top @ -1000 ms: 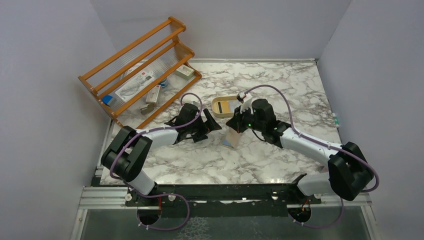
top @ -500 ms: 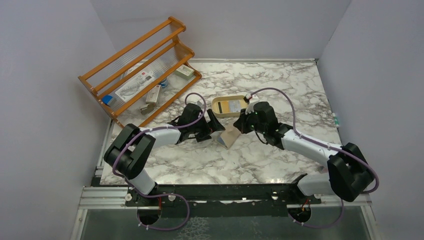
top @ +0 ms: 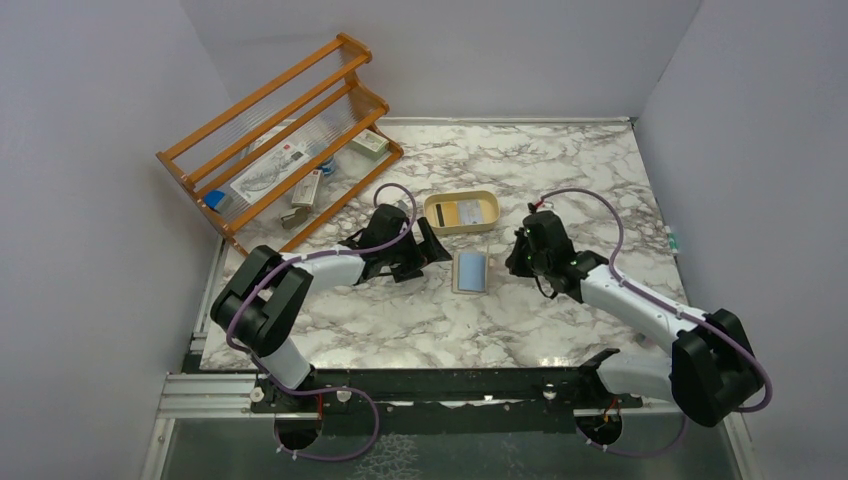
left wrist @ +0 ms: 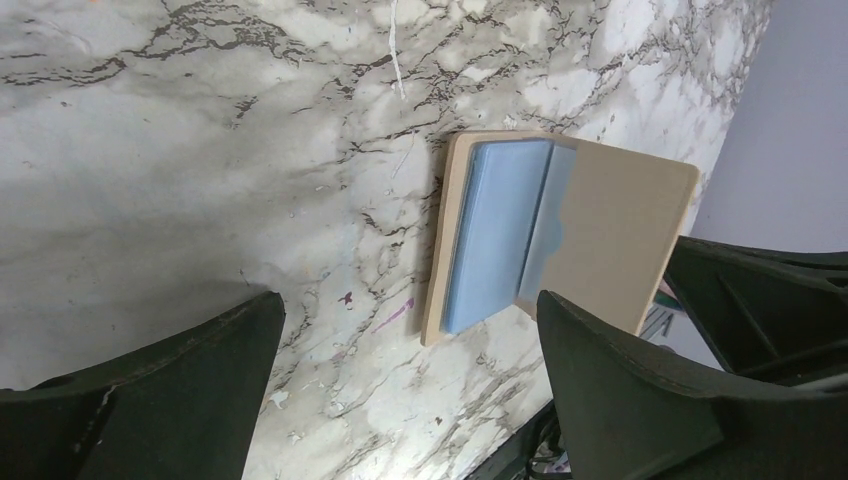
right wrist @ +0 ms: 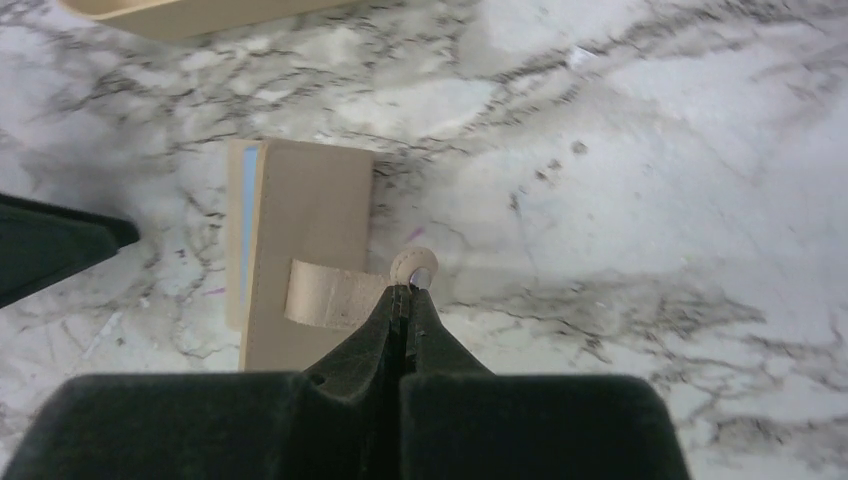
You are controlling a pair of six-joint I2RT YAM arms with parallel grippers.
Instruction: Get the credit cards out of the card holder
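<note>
Card holder (top: pixel 470 271) flat on surface (top: pixel 560 170) between claws, cover half lifted. Left claw (left wrist: pixel 405 305) released wide; right claw (right wrist: pixel 405 292) clenched, seemingly on snap tab (right wrist: pixel 330 295). Handles light, floppy; best pinched by cover edge.

You could not see into the blue pockets of the card holder (left wrist: pixel 495 235); the right wrist view cropped the tray (right wrist: pixel 170 18); items on the rack (top: pixel 255 97) were too small to identify.

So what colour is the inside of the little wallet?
Light blue; the card holder is tan outside. Clearest in the left wrist view.
</note>
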